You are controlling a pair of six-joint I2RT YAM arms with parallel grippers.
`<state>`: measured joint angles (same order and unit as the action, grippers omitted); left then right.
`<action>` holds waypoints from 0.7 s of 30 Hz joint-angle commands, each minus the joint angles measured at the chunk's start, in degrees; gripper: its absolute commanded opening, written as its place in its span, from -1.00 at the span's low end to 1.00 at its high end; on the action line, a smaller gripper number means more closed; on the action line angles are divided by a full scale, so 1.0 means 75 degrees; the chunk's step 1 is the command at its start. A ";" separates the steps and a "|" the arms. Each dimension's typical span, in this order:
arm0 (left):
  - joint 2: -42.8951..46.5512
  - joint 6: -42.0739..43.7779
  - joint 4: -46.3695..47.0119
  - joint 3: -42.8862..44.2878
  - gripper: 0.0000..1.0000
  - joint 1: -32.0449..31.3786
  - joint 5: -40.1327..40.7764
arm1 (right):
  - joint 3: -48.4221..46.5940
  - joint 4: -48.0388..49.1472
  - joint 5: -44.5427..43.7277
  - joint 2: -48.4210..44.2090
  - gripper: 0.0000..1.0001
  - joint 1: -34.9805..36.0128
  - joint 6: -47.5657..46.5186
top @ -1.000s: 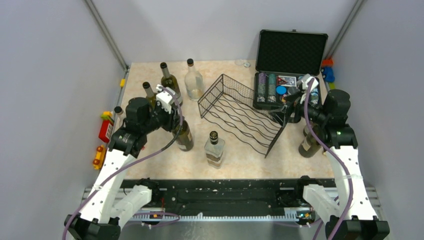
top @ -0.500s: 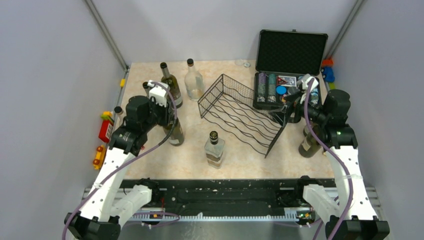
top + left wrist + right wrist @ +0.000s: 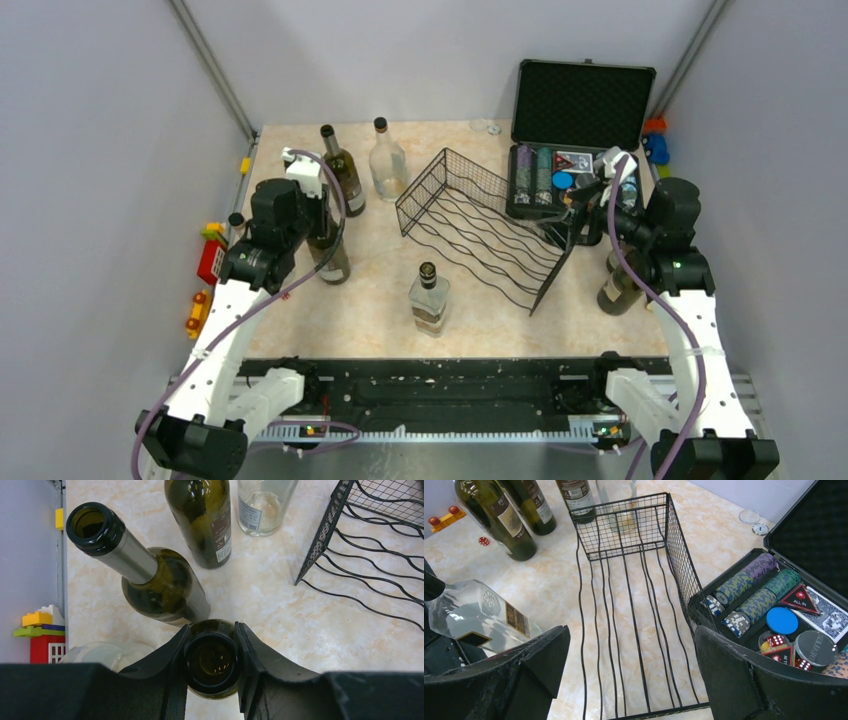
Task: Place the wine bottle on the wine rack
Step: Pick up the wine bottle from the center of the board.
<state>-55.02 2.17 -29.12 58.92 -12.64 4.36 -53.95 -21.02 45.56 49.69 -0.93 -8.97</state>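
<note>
The left gripper point(image 3: 212, 650) is clamped on the open mouth of a green wine bottle point(image 3: 212, 664), one finger pressed to each side of the neck. Only the left wrist view shows this, since from above the wrist hides the neck. The top view shows the bottle point(image 3: 332, 262) upright at the table's left side, about 9 o'clock from the wine rack point(image 3: 490, 235) and well apart from it. I cannot tell whether its base touches the tabletop. A foil-necked green bottle point(image 3: 155, 580) stands just beside it at 11 o'clock. A clear bottle point(image 3: 429, 295) stands near the rack's 7 o'clock corner. The right gripper point(image 3: 634, 675) is spread wide above the rack's wavy wires point(image 3: 624, 620), gripping nothing. Only the top view shows a dark bottle point(image 3: 620, 285) beside the right arm.
</note>
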 commanded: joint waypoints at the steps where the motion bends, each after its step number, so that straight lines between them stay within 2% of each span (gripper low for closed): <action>1: 0.0030 -0.0079 0.0273 0.0381 -0.67 0.0100 0.0265 | -0.0088 0.0360 0.0113 0.0032 0.97 0.0033 -0.0046; 3: 0.0055 -0.0079 0.0231 0.0379 -0.50 0.0132 0.0246 | -0.0117 0.0355 0.0102 0.0055 0.97 0.0039 -0.0057; 6: 0.0097 -0.0090 0.0181 0.0406 -0.06 0.0150 0.0265 | -0.0158 0.0352 0.0101 0.0080 0.97 0.0054 -0.0069; 8: 0.0152 -0.0102 0.0191 0.0406 0.16 0.0162 0.0330 | -0.0144 0.0331 0.0092 0.0072 0.97 0.0060 -0.0081; 15: 0.0295 -0.0048 0.0066 0.0573 0.48 0.0162 0.0390 | -0.0146 0.0277 0.0065 0.0032 0.97 0.0071 -0.0140; 16: 0.0319 -0.0017 0.0005 0.0656 0.59 0.0162 0.0338 | -0.0165 0.0272 0.0064 0.0038 0.97 0.0076 -0.0148; 18: 0.0399 0.0057 -0.0168 0.0907 0.82 0.0162 0.0088 | -0.0221 0.0224 0.0077 0.0071 0.97 0.0077 -0.0199; 21: 0.0551 0.0106 -0.0519 0.1338 0.92 0.0162 -0.0665 | -0.0292 0.0169 0.0057 0.0138 0.97 0.0077 -0.0264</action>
<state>-53.65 2.07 -31.77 63.18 -11.66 5.37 -54.00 -20.82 45.54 50.33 -0.75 -9.30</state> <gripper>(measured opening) 0.940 0.985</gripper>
